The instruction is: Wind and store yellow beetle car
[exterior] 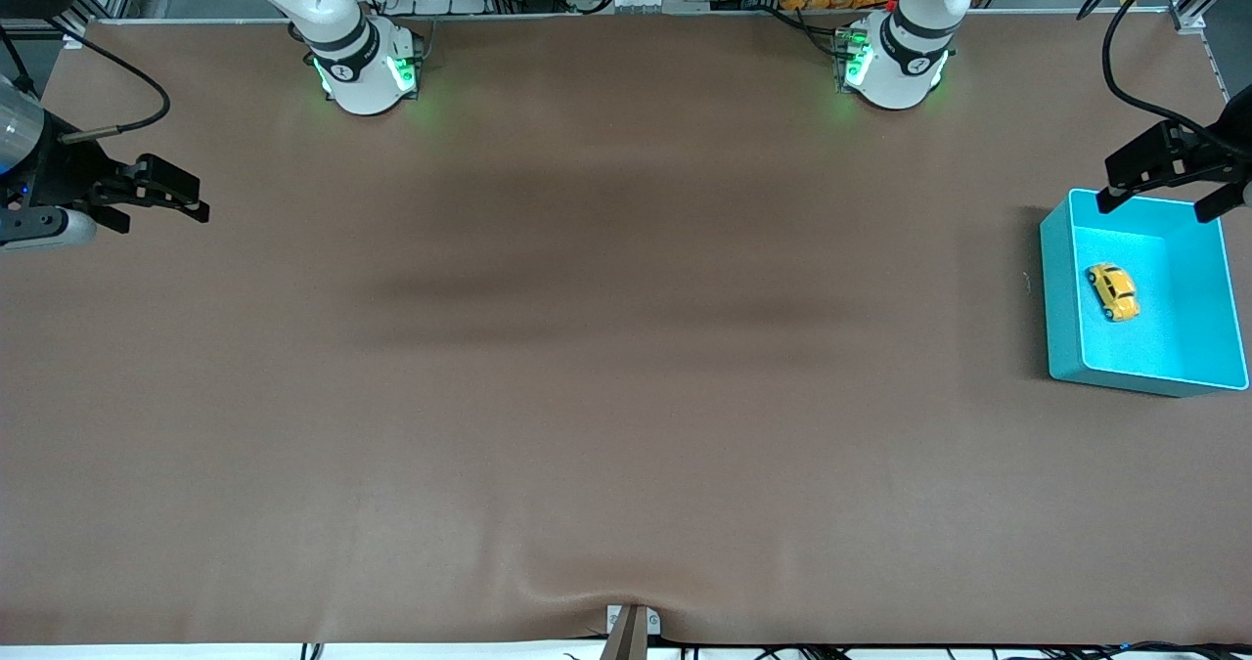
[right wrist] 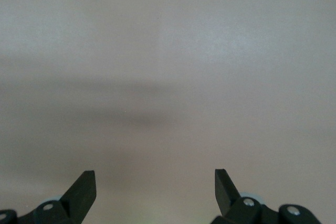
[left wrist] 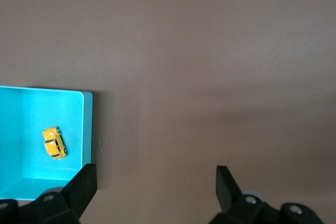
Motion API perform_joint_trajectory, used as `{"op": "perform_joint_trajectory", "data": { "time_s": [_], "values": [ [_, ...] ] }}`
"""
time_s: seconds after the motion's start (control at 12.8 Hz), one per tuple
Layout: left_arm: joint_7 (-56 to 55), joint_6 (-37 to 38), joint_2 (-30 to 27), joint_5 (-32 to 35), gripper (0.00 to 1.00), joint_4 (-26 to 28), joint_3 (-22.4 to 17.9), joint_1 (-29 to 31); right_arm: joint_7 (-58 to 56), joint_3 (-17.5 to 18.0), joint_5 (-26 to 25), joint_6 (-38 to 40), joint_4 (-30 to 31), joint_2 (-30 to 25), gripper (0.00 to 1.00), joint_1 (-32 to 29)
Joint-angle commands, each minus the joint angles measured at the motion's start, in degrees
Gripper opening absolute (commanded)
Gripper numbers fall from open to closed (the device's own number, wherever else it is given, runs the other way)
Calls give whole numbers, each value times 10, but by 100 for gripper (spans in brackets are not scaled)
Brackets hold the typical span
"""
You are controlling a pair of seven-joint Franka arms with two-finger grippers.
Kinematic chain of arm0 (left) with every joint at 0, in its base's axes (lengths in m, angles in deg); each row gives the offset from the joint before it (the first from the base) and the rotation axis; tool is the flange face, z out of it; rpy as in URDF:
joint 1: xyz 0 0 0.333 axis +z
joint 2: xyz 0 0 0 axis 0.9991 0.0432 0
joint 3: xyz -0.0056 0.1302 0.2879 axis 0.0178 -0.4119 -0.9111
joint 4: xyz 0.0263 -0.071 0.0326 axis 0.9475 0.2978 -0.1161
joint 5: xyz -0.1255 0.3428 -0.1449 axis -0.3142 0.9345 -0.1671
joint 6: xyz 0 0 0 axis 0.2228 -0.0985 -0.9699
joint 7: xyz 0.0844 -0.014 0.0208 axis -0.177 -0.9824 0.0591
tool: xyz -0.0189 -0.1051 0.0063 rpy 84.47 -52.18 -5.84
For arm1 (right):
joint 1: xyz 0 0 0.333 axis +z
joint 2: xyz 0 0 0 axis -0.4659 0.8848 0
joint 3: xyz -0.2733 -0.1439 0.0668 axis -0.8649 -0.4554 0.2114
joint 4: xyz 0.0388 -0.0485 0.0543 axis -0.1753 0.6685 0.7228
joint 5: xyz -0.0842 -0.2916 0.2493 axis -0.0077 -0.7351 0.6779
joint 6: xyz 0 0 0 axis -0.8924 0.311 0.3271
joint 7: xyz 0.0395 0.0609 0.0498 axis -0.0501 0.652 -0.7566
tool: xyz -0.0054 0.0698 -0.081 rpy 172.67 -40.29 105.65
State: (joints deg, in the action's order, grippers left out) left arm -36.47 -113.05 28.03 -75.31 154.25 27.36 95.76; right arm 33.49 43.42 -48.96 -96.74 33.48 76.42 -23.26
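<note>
The yellow beetle car (exterior: 1113,291) lies on the floor of the turquoise bin (exterior: 1064,298), close to the wall at the bin's 9 o'clock in the front view, its length running from about 11 o'clock to 5 o'clock. It stands on its wheels, as far as can be told, and touches nothing but the bin floor. The bin sits on the brown table (exterior: 606,396) at the left arm's end.

Judged by its look, the car is light, hard and smooth, with a rounded shell that could squirt out of a pinch taken high on the roof. The flat flanks, low and between the wheels, seem the safer hold. The near wall leaves little room for a finger on that side.

The left gripper (exterior: 1164,176) hangs over the bin's edge at 12 o'clock, jaws spread wide and empty. The right gripper (exterior: 161,196) waits over bare table at the right arm's end, also wide open and holding nothing.
</note>
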Motion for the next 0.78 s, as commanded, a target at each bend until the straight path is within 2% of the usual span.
{"op": "perform_joint_trajectory", "data": {
  "time_s": [0.0,0.23,0.7],
  "values": [
    [-1,20,-5,-12,100,5,-6,-16,10,-6,-4,-4,3,-2,100,11],
    [-1,21,-3,18,100,12,-6,-37,10,-6,-4,-3,3,-2,100,11],
    [8,20,-1,51,100,34,-7,-38,10,-6,-4,-11,9,-2,100,11]
  ]
}}
